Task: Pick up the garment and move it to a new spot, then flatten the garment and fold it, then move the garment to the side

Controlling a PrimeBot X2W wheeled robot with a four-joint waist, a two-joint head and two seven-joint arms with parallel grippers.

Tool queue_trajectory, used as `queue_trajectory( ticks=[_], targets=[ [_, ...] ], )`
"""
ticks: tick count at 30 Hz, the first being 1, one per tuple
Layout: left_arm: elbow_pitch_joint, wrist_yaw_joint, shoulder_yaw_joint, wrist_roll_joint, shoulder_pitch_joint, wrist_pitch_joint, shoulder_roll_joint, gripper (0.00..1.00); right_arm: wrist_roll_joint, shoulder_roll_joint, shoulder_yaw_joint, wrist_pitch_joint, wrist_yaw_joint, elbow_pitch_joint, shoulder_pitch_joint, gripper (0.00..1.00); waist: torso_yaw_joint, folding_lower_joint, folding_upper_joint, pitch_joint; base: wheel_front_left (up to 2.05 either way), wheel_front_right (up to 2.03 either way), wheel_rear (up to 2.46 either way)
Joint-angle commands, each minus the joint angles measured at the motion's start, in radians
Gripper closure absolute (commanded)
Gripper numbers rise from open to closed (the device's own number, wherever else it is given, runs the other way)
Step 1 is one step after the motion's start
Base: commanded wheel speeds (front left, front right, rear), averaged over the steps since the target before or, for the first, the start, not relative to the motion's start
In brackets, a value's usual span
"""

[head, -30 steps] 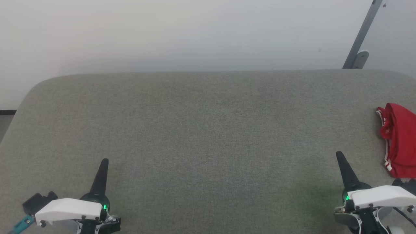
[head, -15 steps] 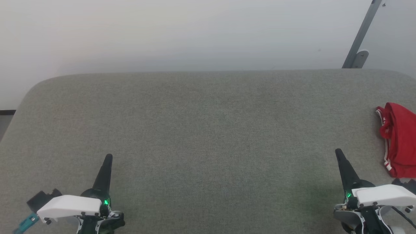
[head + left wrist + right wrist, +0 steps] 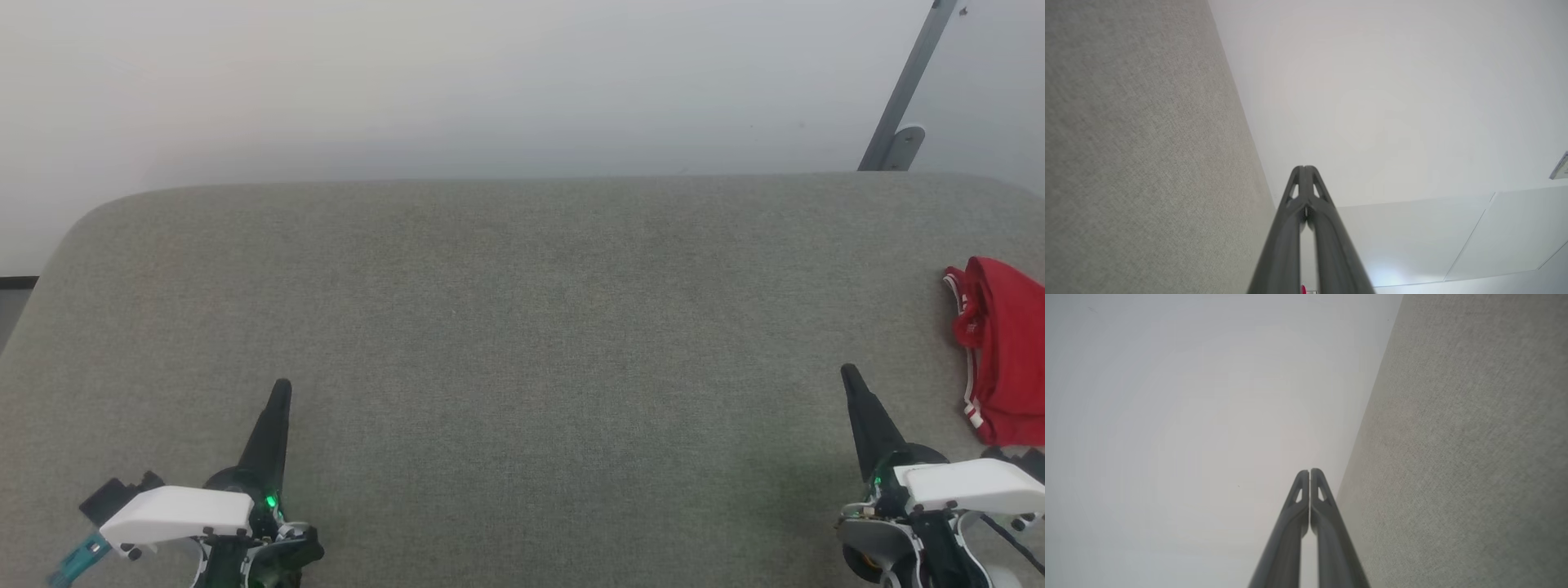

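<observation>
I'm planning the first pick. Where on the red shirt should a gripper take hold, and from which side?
Probably the raised fold along the left edge of the shirt, by the striped trim. The cloth lies folded, so that ridge can be pinched. Come from above with the right gripper: it is the nearest, and it is shut, so it must open first.

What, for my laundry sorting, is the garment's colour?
The garment is red with white striped trim, best seen in the head view.

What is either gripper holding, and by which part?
Nothing. The left gripper and right gripper are shut and empty; the red shirt lies apart on the grey surface.
</observation>
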Motion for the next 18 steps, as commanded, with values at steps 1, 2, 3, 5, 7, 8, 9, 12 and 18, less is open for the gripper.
queue_trajectory(
  ticks=[1, 2, 3, 5, 7, 8, 9, 12, 18],
  targets=[
    [-0.006, -0.003, 0.005, -0.014, -0.019, 0.009, -0.002, 1.00, 0.017, 0.004, -0.003, 0.008, 0.000, -0.007, -0.011, 1.00, 0.000, 0.0000, 0.0000, 0.000, 0.00, 0.00, 0.00],
    [-0.006, -0.003, 0.005, -0.020, -0.019, 0.010, -0.003, 1.00, 0.024, 0.005, -0.003, 0.009, 0.000, -0.008, -0.012, 1.00, 0.000, 0.0000, 0.0000, 0.000, 0.00, 0.00, 0.00],
    [-0.006, -0.003, 0.005, -0.026, -0.020, 0.011, -0.004, 1.00, 0.031, 0.005, -0.004, 0.011, 0.000, -0.009, -0.013, 1.00, 0.000, 0.0000, 0.0000, 0.000, 0.00, 0.00, 0.00],
    [-0.007, -0.003, 0.006, -0.038, -0.022, 0.015, -0.007, 1.00, 0.045, 0.006, -0.005, 0.014, 0.000, -0.010, -0.014, 1.00, -0.001, 0.0000, 0.0000, 0.000, 0.00, 0.00, 0.00],
    [-0.007, -0.003, 0.006, -0.049, -0.022, 0.018, -0.009, 1.00, 0.057, 0.007, -0.005, 0.017, 0.000, -0.011, -0.014, 1.00, -0.001, 0.0000, 0.0000, 0.001, 0.00, 0.00, 0.00],
    [-0.007, -0.003, 0.006, -0.056, -0.022, 0.019, -0.011, 1.00, 0.064, 0.008, -0.005, 0.019, 0.000, -0.011, -0.013, 1.00, -0.001, 0.0000, 0.0000, 0.001, 0.00, 0.00, 0.00],
    [-0.007, -0.003, 0.006, -0.062, -0.022, 0.022, -0.012, 1.00, 0.070, 0.009, -0.006, 0.021, 0.000, -0.011, -0.013, 1.00, -0.001, 0.0000, 0.0000, 0.001, 0.00, 0.00, 0.00],
    [-0.008, -0.003, 0.007, -0.074, -0.023, 0.027, -0.016, 1.00, 0.088, 0.010, -0.007, 0.025, 0.000, -0.012, -0.014, 1.00, -0.001, 0.0000, 0.0000, 0.001, 0.00, 0.00, 0.00],
    [-0.008, -0.003, 0.007, -0.083, -0.025, 0.030, -0.017, 1.00, 0.098, 0.010, -0.007, 0.027, 0.000, -0.013, -0.015, 1.00, -0.002, 0.0000, 0.0000, 0.001, 0.00, 0.00, 0.00]
  ],
)
